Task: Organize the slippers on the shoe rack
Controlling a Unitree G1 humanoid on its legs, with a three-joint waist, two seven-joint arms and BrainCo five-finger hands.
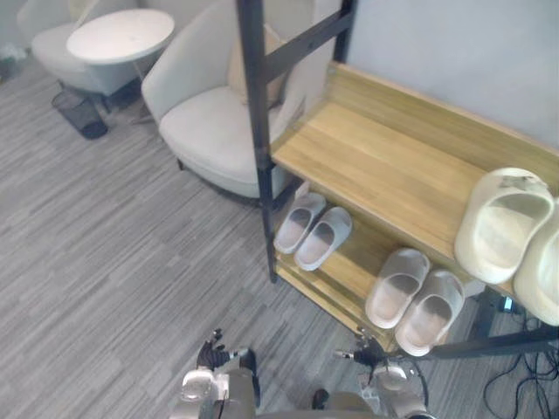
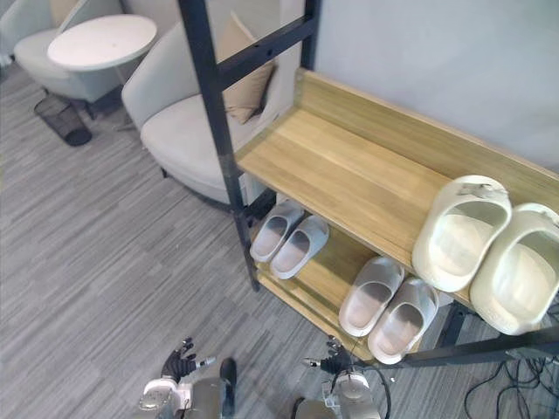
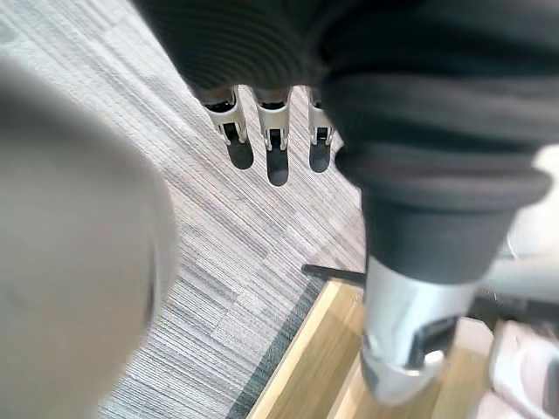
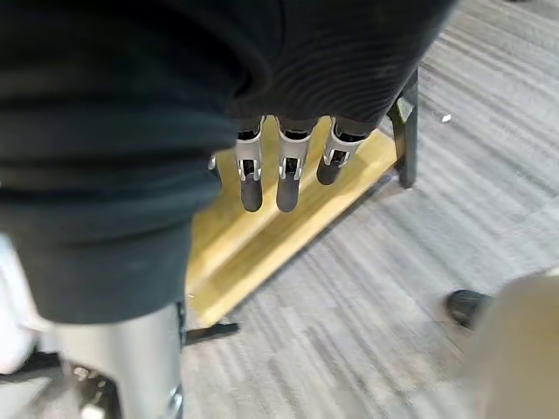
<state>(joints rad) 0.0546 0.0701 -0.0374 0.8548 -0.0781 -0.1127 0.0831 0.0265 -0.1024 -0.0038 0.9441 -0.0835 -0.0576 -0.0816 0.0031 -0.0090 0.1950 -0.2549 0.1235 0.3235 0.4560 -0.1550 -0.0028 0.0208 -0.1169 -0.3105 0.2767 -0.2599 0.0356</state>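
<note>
Grey striped carpet (image 1: 105,262) covers the floor of a lounge corner, where a pale, plain wall (image 1: 472,52) runs behind a shoe rack (image 1: 384,166) of light wooden shelves on a black metal frame. Beside the rack stands an off-white armchair (image 1: 210,131) with a tan cushion (image 2: 244,87) against its back. Further off, a round white side table (image 1: 120,35) sits by a second pale armchair (image 1: 52,48), with a black mesh wastebasket (image 1: 80,112) on the carpet beside the table.

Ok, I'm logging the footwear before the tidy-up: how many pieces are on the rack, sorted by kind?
Pale slides: 4
Cream clogs: 2
Total: 6
</note>
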